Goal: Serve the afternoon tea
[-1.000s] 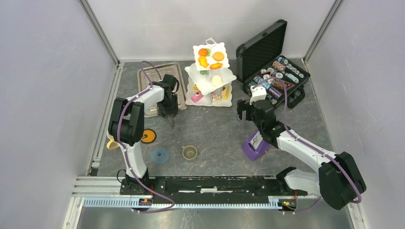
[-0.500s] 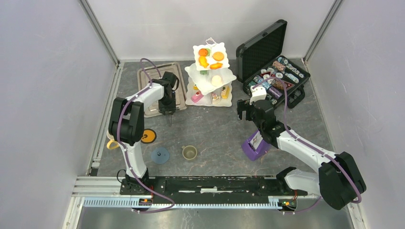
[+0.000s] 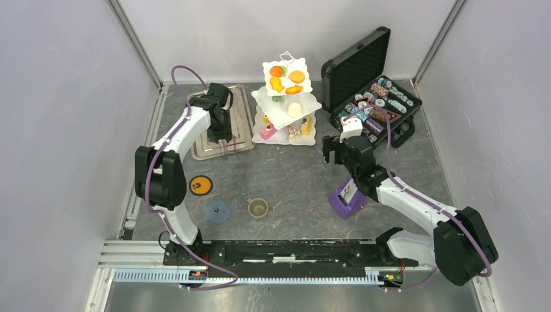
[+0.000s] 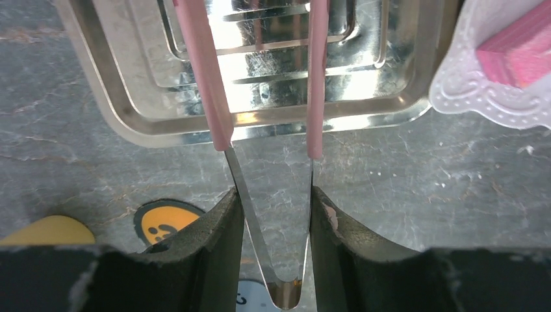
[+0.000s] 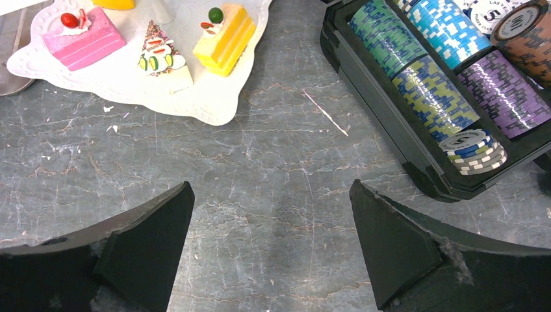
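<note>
Step in hand: You appear to be readying a serving tool. The left gripper [image 4: 276, 208] is clamped on a pair of pink-tipped metal tongs [image 4: 203, 78] near their hinge. The tong arms are spread with nothing between them, reaching over the near rim of the tray.
Next move: Probably swing the tongs right to the stand and close them gently on one pastry. The stand's scalloped edge sits just beside the tong tips, so approach carefully.
Poker chip case [image 3: 364, 68]: Open at upper right of the overhead view, not part of the tea. It lies near the right arm's path.
Three-tier stand [image 3: 278, 117]: White, at top centre, loaded with pastries.
Metal tray [image 3: 242, 117]: Upper left, just beside the stand, with nothing on it.
Right gripper [image 5: 269, 195]: Fingers wide apart, holding nothing, hovering over bare table between stand and case.
Purple card holder [image 3: 344, 198]: Right of centre, under the right arm.
Olive cup [image 3: 258, 208]: Low centre, upright, not on a coaster.
Coasters: A blue one [image 3: 217, 211] lies beside the cup and an orange one [image 3: 201, 185] further left.
Pastries: A pink cake [image 5: 84, 39] and a yellow cake [image 5: 224, 32] sit on the bottom tier.
</note>
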